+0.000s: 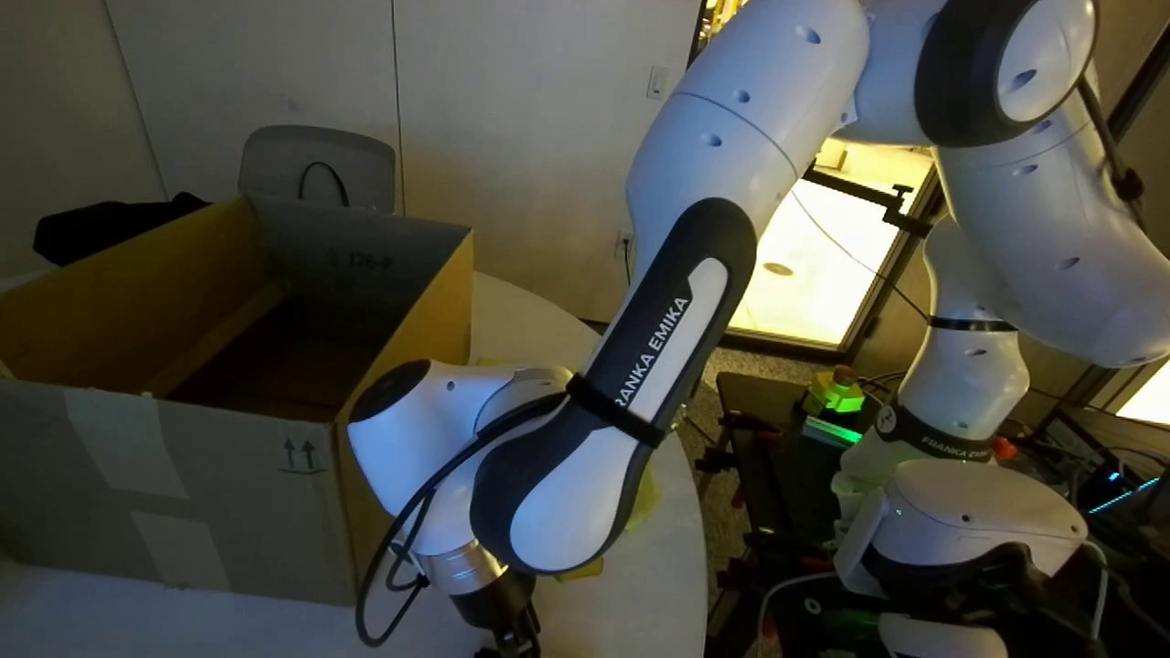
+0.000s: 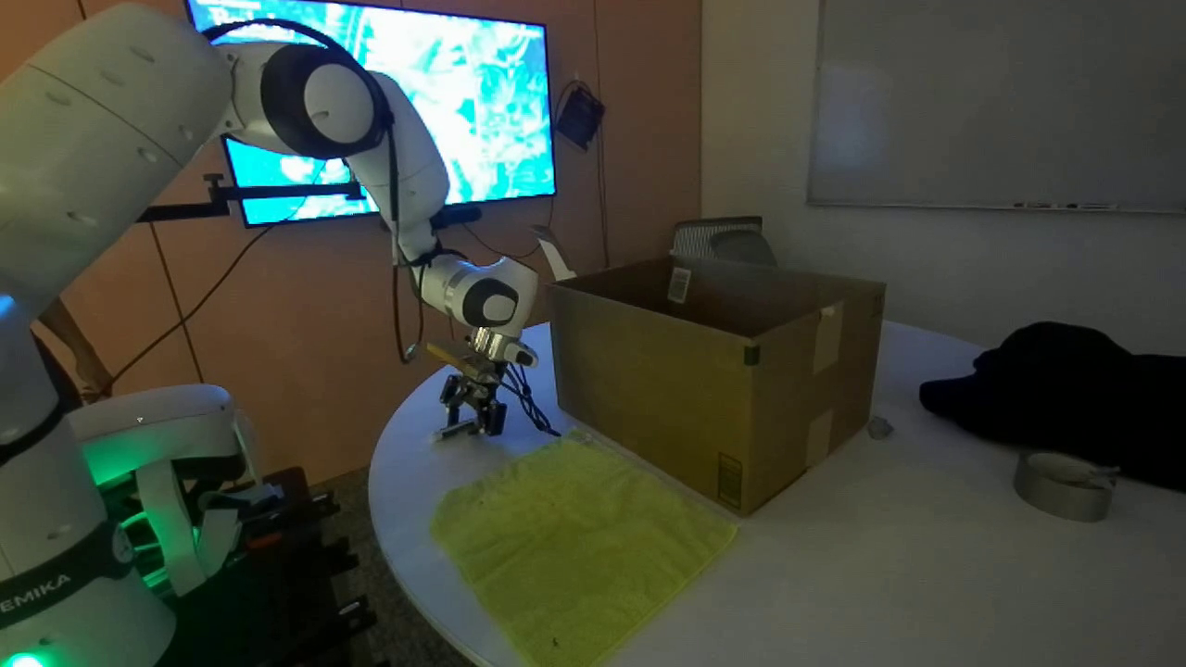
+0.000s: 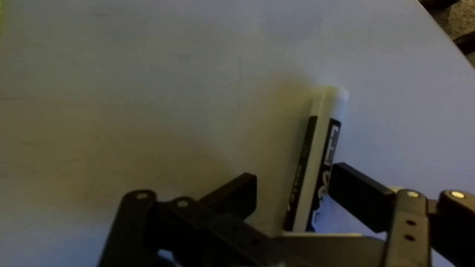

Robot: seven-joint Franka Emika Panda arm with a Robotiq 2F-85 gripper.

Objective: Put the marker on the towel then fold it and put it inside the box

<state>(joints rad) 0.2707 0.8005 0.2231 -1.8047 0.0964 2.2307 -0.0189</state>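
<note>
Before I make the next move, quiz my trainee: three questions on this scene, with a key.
1. True or false: the towel lies spread out beside the box.
2. In the wrist view, the marker lies (a) on the towel; (b) between the fingers of the gripper; (c) inside the box.
3. Is the gripper open or shut, and what likely comes next?

Key: 1. True. 2. b. 3. Open; probably closing on the marker.

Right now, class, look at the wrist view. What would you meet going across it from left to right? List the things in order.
Sliver of yellow towel, one finger pad, marker, the other finger pad, patch of carpet.
</note>
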